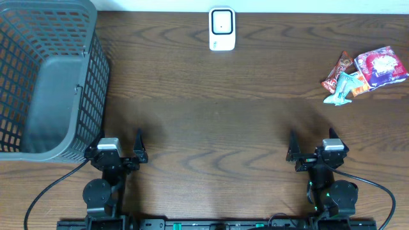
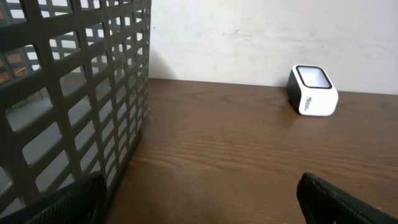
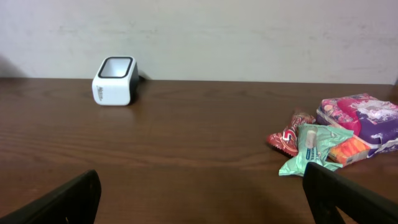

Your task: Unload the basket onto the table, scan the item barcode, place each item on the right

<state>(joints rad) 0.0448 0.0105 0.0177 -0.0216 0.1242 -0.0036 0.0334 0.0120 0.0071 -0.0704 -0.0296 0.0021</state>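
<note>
On the tabletop a grey basket fills the upper left, the left gripper gapes empty lower left, the white barcode scanner stands top centre, the right gripper gapes empty lower right, and snack packets cluster upper right.

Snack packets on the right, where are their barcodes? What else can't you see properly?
- Snack packets: no barcode shows in the overhead or right wrist view; print too small, packets overlap.
- Basket: overhead, its left side is cut off by the picture edge; left wrist, its mesh wall mostly blocks the inside.
- Scanner: writing on its side too small to read in either wrist view.
</note>
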